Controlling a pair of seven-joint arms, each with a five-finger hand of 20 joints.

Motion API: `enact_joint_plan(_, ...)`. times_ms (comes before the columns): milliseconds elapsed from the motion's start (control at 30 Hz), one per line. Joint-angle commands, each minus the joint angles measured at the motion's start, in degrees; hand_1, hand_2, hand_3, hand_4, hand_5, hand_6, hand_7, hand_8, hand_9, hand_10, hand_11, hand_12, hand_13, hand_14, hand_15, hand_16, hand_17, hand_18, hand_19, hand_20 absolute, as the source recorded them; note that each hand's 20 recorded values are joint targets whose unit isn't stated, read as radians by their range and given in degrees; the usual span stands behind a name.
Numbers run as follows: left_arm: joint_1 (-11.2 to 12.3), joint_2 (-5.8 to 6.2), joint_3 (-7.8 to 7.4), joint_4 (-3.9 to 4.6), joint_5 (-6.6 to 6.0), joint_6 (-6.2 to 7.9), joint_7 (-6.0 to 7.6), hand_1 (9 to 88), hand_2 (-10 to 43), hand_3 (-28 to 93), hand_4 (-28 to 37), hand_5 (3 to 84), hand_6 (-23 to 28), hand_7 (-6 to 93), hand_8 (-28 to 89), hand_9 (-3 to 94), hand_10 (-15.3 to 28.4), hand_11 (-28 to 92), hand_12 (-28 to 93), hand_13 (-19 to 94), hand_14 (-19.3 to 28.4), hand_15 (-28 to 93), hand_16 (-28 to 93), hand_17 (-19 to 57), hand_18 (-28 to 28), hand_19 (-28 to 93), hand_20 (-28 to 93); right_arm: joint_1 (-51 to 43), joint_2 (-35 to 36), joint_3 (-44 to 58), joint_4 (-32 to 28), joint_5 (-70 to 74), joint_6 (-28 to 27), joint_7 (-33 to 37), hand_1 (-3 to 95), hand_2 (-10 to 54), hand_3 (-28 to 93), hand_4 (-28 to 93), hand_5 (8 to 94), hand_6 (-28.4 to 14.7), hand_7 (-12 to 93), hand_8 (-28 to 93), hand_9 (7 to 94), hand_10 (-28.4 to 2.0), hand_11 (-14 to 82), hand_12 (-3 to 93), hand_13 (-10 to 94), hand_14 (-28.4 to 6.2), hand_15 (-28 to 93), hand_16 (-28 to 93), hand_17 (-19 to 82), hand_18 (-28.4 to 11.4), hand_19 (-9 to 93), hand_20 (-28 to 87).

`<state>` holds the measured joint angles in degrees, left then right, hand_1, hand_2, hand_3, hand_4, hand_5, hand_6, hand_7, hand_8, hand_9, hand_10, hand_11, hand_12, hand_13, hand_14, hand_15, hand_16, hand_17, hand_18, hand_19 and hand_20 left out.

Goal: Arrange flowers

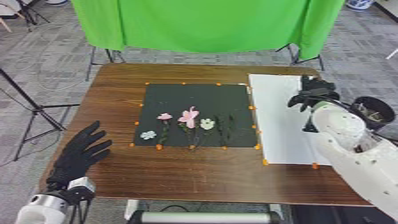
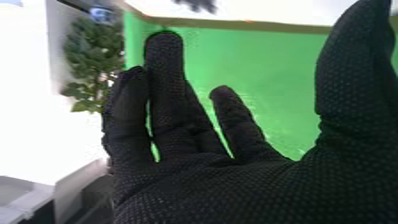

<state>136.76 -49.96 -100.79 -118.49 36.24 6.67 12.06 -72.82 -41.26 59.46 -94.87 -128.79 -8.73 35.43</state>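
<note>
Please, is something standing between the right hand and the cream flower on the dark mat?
Nothing visible stands between the right hand and the cream flower. Green stems lie on the dark mat on that side, seemingly flat.

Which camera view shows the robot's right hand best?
The right wrist view: the right hand is close up there, fingers and thumb clearly apart before the green cloth. The head view shows it smaller, from above, by the right edge of the white sheet.
</note>
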Motion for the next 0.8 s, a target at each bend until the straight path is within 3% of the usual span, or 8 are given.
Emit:
enact_joint_plan(33, 1.49, -0.02, -0.1, 0.05, -0.47, 0.71, -0.14, 26.1, -1.6, 70, -24.3, 23.1, 2.1, 22.2, -12, 22.1, 11.5, 19, 17, 21, 16.5, 31, 1, -9.3, 22.4, 44, 9, -2.08, 2.56, 2.25, 1.87, 2.76, -0.82, 1.94, 22.8, -9.5, 88, -26, 23.4, -8.9, 24, -8, 36.9, -19.1, 12.0, 17.5, 47, -10.2, 71, 17, 22, -22.3, 81, 51)
enact_joint_plan(533, 1.58, 0.08, -0.2, 0.08, -0.35, 0.49, -0.4, 26.1, -1.5, 70, -24.3, 23.1, 2.1, 22.3, -12, 22.2, 11.6, 19, 17, 21, 16.4, 31, 1, -9.4, 22.5, 44, 9, -3.18, 3.11, 3.23, 4.5, 5.72, -0.75, 1.68, 26.9, -9.5, 89, -25, 33.7, -5.1, 34, -14, 51.1, -14.0, 17.9, 15.7, 59, -7.8, 71, 19, 26, -22.0, 84, 50)
enact_joint_plan(700, 1.16, 0.05, -0.07, 0.23, -0.18, 0.23, -0.68, 26.0, -1.6, 70, -24.4, 23.1, 2.1, 22.4, -12, 22.1, 11.6, 19, 17, 21, 16.4, 31, 1, -9.3, 22.5, 44, 9, -3.49, 3.15, 2.84, 4.91, 5.15, -0.04, 0.11, 29.8, -9.5, 88, -26, 38.3, -0.8, 36, -16, 56.6, -9.3, 21.4, 16.4, 62, -7.3, 71, 21, 27, -21.9, 85, 50)
enact_joint_plan(800, 1.17, -0.01, -0.08, 0.18, -0.18, 0.25, -0.74, 26.0, -1.6, 70, -24.3, 23.1, 2.1, 22.3, -12, 22.1, 11.6, 19, 17, 21, 16.4, 31, 1, -9.3, 22.5, 44, 9, -3.4, 2.97, 2.25, 5.04, 4.65, 0.4, -0.52, 31.4, -9.5, 88, -26, 40.7, 0.8, 36, -17, 58.4, -8.7, 22.2, 16.3, 64, -6.9, 71, 21, 27, -21.9, 85, 50)
